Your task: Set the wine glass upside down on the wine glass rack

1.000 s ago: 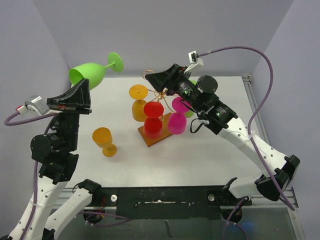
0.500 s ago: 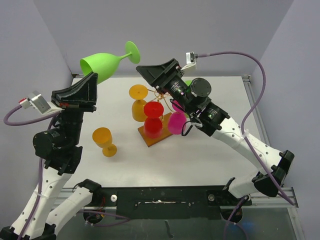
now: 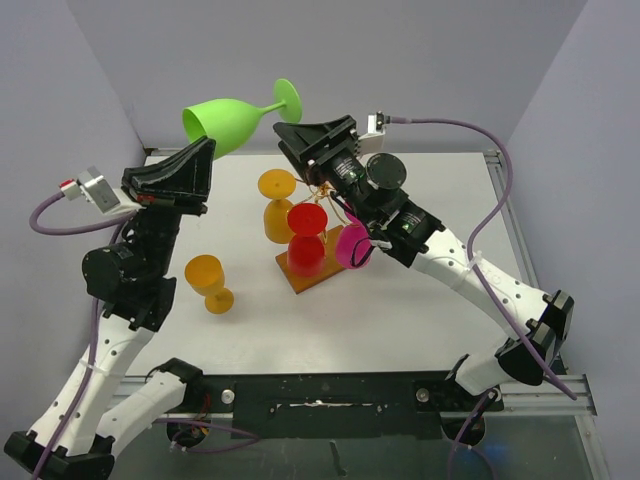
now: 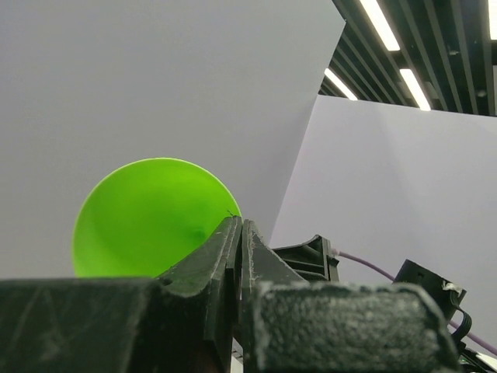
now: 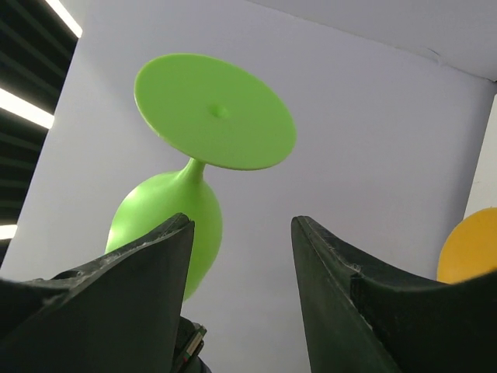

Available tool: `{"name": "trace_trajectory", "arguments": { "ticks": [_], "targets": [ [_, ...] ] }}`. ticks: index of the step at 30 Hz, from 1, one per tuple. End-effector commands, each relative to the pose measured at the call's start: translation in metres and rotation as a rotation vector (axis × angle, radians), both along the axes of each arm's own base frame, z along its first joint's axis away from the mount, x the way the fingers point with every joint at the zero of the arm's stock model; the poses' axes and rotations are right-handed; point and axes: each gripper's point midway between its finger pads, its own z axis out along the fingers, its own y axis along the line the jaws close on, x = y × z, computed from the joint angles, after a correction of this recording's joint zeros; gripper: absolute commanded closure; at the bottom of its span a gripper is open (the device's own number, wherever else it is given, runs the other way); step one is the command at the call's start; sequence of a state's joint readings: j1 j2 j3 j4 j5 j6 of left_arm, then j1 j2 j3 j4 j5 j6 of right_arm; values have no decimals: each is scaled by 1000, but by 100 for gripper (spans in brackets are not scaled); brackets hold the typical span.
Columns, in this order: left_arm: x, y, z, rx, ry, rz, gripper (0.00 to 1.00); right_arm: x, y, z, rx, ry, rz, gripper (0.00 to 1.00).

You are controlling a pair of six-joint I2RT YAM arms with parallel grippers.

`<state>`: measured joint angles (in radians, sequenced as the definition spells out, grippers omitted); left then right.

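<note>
Low and left in the top view, I see an orange glass point(image 3: 208, 282) sitting on the table point(image 3: 430, 310). At mid-frame stands the wine glass rack point(image 3: 312, 272), with coloured glasses point(image 3: 307, 220) hung on it. Higher up, the left fingers point(image 3: 205, 150) are pinched shut on the rim of the green wine glass point(image 3: 230, 120), which lies sideways in the air at upper centre, well apart from the rack. The right fingers point(image 3: 298, 135) are spread wide and empty, just beside the glass's foot.

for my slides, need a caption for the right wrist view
Open right gripper looks up at the foot of the green wine glass, tilted in mid-air.
</note>
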<state>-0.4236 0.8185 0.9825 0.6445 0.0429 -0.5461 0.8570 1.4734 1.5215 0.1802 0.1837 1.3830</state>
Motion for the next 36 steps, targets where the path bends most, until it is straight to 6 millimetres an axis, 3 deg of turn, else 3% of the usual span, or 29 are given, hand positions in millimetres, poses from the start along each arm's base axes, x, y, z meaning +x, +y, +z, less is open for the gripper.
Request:
{"name": "trace_trajectory", "arguments": {
  "ticks": [1,12,19,27,31,36],
  "targets": [
    [-12,-2,17,-8,-101,-27,100,-4,-20,53,183,-48,-25,47],
    [-11,-10,11,15,-125,-50,100,5,-30,70,290,-67,-63,52],
    [-14,-13,10,25,-144,-66,100,12,-28,61,302,-11,-80,54],
    [-18,-19,3,20,-165,-121,100,15,-26,69,324,-4,-85,59],
    [-23,-21,1,20,-171,-142,100,17,-26,69,330,0,-92,62],
    [-25,-21,-3,15,-170,-153,100,21,-27,72,336,-10,-112,74]
  ]
}}
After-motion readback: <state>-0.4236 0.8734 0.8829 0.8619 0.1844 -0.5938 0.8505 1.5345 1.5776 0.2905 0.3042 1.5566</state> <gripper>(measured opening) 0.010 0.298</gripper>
